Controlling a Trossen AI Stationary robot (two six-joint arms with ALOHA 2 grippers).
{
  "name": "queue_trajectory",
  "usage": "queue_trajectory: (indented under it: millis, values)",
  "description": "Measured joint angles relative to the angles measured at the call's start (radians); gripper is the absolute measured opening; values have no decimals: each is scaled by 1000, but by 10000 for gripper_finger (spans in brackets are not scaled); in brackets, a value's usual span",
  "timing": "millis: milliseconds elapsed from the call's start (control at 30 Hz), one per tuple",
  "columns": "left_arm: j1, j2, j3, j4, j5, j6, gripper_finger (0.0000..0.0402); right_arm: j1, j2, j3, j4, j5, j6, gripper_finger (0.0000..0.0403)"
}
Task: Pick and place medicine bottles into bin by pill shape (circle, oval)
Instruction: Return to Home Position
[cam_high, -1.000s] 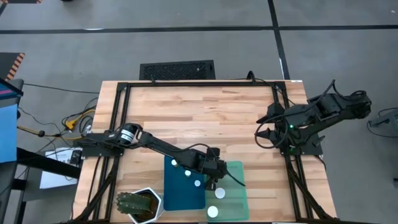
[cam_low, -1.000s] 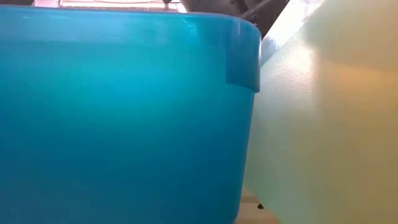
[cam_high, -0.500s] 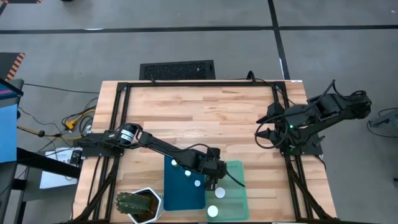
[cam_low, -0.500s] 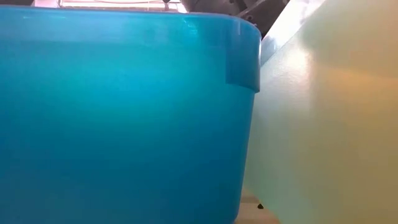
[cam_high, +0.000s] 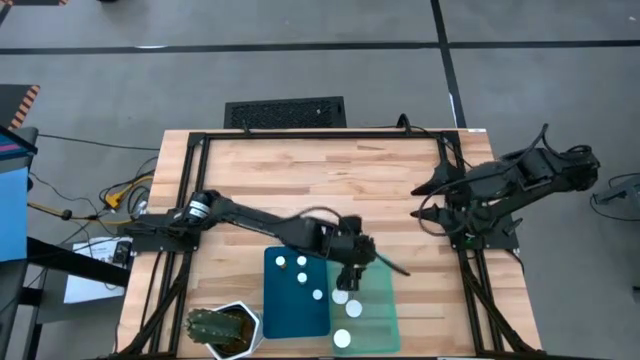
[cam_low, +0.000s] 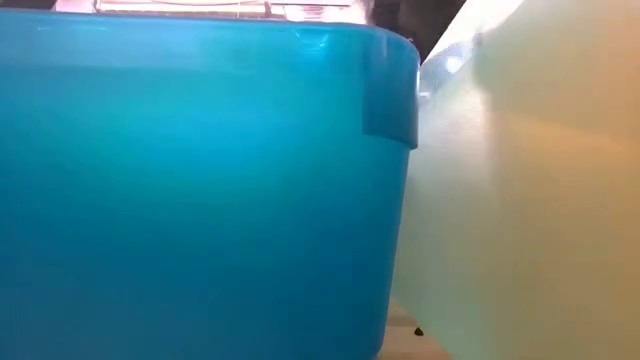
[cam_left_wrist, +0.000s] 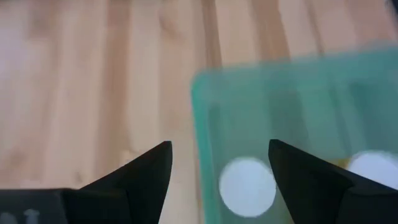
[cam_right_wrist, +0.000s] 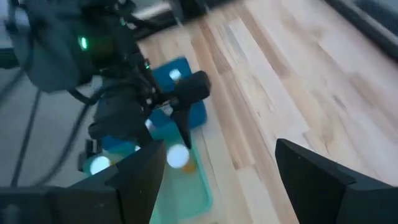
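High view: left arm (cam_high: 262, 222) overhangs bin (cam_high: 381, 302).

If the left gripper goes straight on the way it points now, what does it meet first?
Most likely the green tray, just inside its corner, close to a white-capped bottle. The left gripper is open and empty; depth is hard to judge.

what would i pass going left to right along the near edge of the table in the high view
potted plant → dark blue tray → mint green tray
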Motion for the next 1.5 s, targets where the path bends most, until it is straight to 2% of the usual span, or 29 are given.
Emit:
queue_trajectory:
  millis: [133, 267, 400, 500, 567, 733, 933, 1067, 1200, 1367, 1500]
  values:
    - [22, -31, 202, -172, -13, 55, 261, 0, -32, 44, 60, -1, -77, 311]
    - [47, -70, 407, -342, -81, 81, 261, 0, -68, 116, 59, 0, -199, 311]
    - [69, -265, 312, -286, -88, 106, 261, 1, -154, 136, 62, 39, -289, 311]
    - [69, -439, 254, -318, -175, 59, 261, 0, -267, 98, 54, 126, -293, 311]
    - [51, -558, 196, -364, -262, 36, 261, -1, -363, 44, 58, 134, -294, 311]
    - [-14, -864, -70, -341, -431, -68, 261, -2, -580, -181, 181, 131, -297, 311]
    - [-146, -1232, -578, -179, -610, -247, 261, -2, -756, -463, 342, 130, -277, 311]
    - [-201, -1465, -898, -52, -629, -364, 261, -2, -820, -586, 378, 131, -247, 311]
    - [-213, -1670, -1156, 65, -638, -457, 261, -2, -871, -668, 404, 132, -225, 311]
    - [-212, -1897, -1412, 155, -666, -565, 261, -2, -895, -743, 478, 132, -233, 311]
    - [-212, -2040, -1573, 218, -681, -594, 261, -2, -880, -806, 534, 132, -246, 311]
